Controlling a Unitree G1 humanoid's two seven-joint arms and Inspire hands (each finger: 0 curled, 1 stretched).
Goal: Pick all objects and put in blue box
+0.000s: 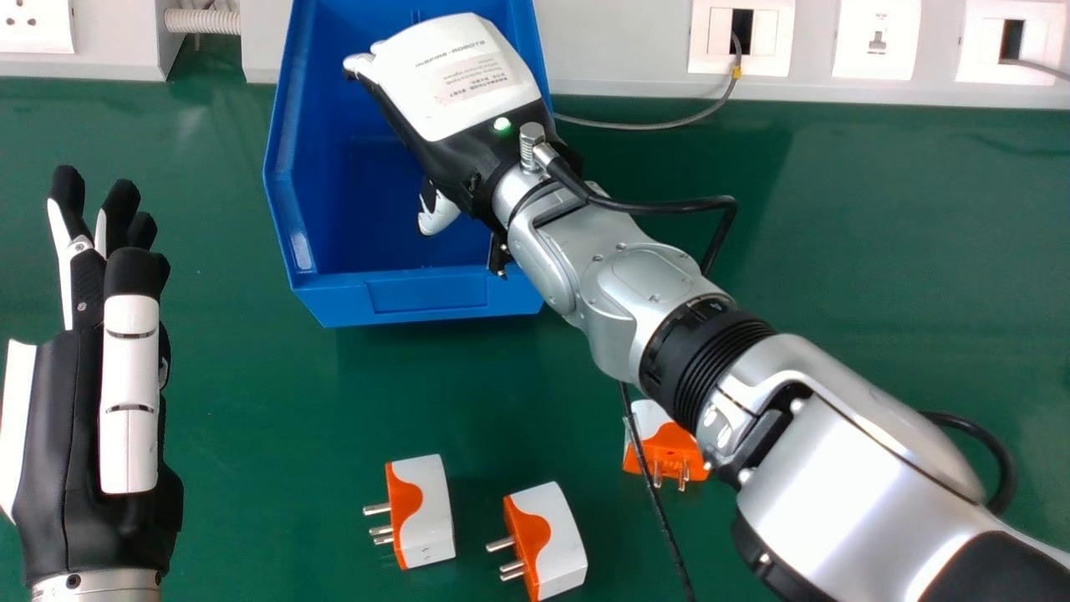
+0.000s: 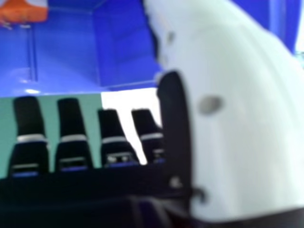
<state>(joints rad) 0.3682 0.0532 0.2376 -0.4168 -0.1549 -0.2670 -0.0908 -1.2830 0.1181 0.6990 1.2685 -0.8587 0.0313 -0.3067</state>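
Overhead, the right hand (image 1: 456, 79) is poised above the blue box (image 1: 351, 301), fingers straight and grasping nothing, with one orange-and-white plug (image 2: 23, 12) seen inside. Toward the robot from the box, a pair of plugs, one nearer the left hand (image 1: 92, 376) (image 1: 430, 510) and its neighbor (image 1: 556, 539), are set with bodies lengthwise and prongs leftward, while a third plug (image 1: 656, 431) is partly covered by the right forearm (image 1: 836, 477), so a backward swing appears needed. Green tabletop (image 1: 251, 468) is spread around the box, backed by wall sockets (image 1: 876, 39).
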